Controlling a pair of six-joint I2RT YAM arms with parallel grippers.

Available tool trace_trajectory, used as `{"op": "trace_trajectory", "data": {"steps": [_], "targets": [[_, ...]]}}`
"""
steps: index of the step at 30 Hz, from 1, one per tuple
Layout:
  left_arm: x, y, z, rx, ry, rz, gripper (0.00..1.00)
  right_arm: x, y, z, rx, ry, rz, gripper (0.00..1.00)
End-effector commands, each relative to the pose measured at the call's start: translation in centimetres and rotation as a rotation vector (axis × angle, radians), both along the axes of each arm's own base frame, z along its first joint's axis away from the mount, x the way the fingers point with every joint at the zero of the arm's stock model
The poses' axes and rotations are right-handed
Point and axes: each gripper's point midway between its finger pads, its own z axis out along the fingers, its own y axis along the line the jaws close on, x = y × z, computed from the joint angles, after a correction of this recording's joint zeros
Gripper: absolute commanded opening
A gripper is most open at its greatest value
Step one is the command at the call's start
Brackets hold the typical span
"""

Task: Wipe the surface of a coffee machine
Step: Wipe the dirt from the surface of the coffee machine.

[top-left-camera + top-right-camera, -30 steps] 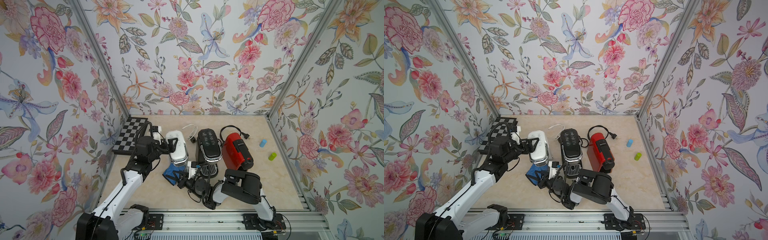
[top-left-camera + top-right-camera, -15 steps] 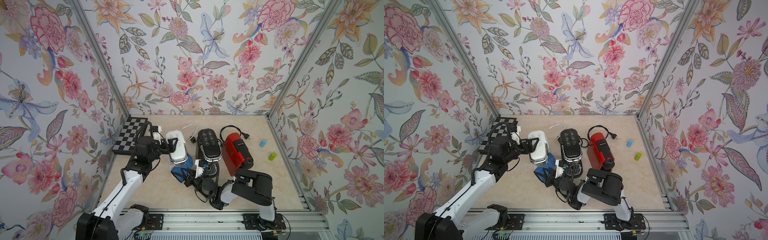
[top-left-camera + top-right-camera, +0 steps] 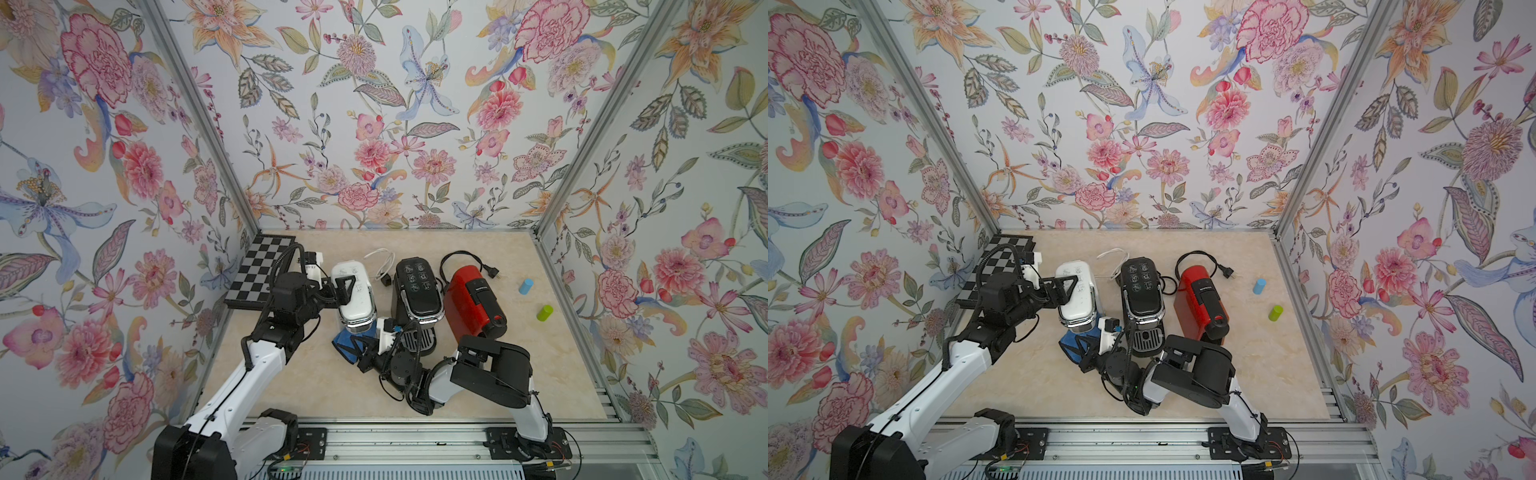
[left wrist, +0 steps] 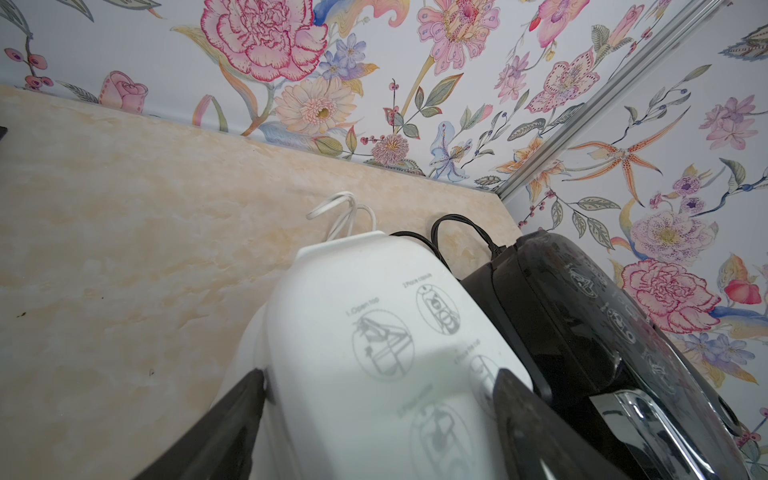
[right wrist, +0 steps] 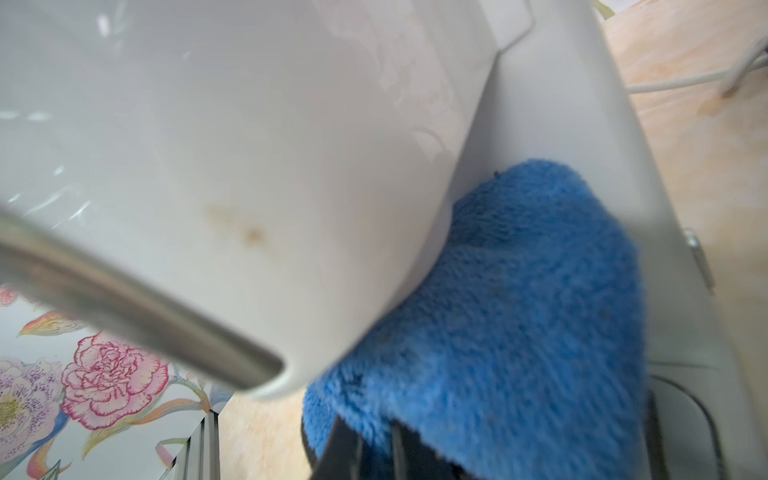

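Note:
A white coffee machine (image 3: pixel 353 291) (image 3: pixel 1077 291) stands left of two others. My left gripper (image 3: pixel 343 291) reaches in from the left. In the left wrist view its fingers (image 4: pixel 249 399) clamp the two sides of the white coffee machine (image 4: pixel 374 332). My right gripper (image 3: pixel 365 349) is low in front of it, shut on a blue cloth (image 3: pixel 345 343) (image 3: pixel 1073 343). In the right wrist view the blue cloth (image 5: pixel 519 311) presses against the white body (image 5: pixel 249 166) under its overhanging head. Small brown stains (image 5: pixel 249 232) show on that head. The right gripper (image 5: pixel 374 449) is mostly hidden by the cloth.
A black coffee machine (image 3: pixel 415 291) and a red one (image 3: pixel 473 303) stand close on the right, with cables behind them. A chessboard (image 3: pixel 257 270) lies at the back left. A blue cylinder (image 3: pixel 525 286) and a green one (image 3: pixel 544 312) sit near the right wall.
My right gripper pushed the blue cloth right and in toward the white machine's front, then drew it back left a little. The left arm stayed where it was.

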Motion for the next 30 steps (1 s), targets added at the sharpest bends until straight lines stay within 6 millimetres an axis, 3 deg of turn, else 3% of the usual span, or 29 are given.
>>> {"op": "trace_trajectory", "data": {"steps": [1, 9, 14, 22, 30], "targets": [[-0.8, -0.2, -3.5, 0.037, 0.103, -0.017, 0.86, 0.5, 0.9, 1.5, 0.095, -0.003, 0.006, 0.00], [-0.7, -0.2, -3.5, 0.038, 0.103, -0.018, 0.86, 0.3, 2.7, 0.7, 0.147, 0.011, 0.034, 0.00], [-0.8, -0.3, -3.5, 0.034, 0.104, -0.021, 0.85, -0.1, 3.0, 1.6, 0.195, 0.009, 0.057, 0.00], [-0.8, -0.3, -3.5, 0.030, 0.105, -0.023, 0.85, -1.2, 0.6, 4.1, 0.242, 0.009, -0.016, 0.00], [-0.9, -0.5, -3.3, 0.024, 0.100, -0.029, 0.85, 1.2, -2.1, 5.2, 0.314, 0.045, -0.218, 0.00]]}}
